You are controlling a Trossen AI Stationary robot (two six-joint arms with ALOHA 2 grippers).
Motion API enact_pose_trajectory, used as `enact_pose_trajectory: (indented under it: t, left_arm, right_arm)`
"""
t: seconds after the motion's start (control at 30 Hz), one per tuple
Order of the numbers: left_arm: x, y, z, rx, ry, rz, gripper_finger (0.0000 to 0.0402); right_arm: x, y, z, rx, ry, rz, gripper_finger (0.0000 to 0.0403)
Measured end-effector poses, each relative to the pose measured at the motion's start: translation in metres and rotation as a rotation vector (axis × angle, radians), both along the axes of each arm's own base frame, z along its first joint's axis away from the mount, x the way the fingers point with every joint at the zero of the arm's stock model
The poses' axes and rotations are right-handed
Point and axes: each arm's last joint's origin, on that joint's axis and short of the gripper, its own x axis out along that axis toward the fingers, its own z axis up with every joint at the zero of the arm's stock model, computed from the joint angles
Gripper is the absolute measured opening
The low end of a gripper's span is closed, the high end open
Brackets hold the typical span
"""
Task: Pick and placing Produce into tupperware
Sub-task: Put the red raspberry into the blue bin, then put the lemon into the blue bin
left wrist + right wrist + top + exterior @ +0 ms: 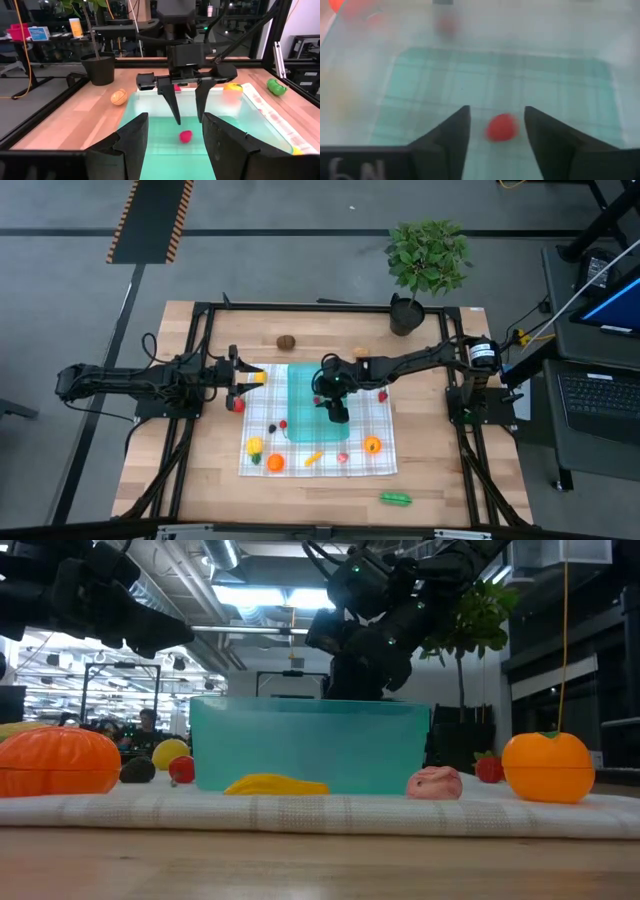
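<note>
My right fingers (pixel 189 119) hang parted and empty inside the tupperware (pixel 300 395) over one small red piece (pixel 185 136) — the only produce I see in it — while the orange one (pixel 372 445) and others wait on the cloth (pixel 383 463).

Right gripper (pixel 333 408) positioned over the tupperware (pixel 303 405) — left gripper (pixel 243 388) beside it. Produce scattered across the checked cloth (pixel 380 463).
</note>
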Motion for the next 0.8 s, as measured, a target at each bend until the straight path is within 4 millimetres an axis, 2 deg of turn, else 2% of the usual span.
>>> enact_pose_trajectory:
  t: [0.2,0.5,0.8]
  left_arm:
    - [0.000,0.000,0.000,0.000,0.000,0.000,0.0179]
    - [0.000,0.000,-0.004,-0.004,0.038,0.000,0.0179]
    - [0.000,0.000,-0.005,-0.005,0.050,0.000,0.0179]
  right_arm:
    - [0.000,0.000,0.002,-0.002,-0.008,0.001,0.0250]
    - [-0.003,-0.003,0.003,0.019,0.022,-0.026,0.0249]
    - [-0.012,-0.004,0.039,-0.005,-0.071,-0.007,0.0249]
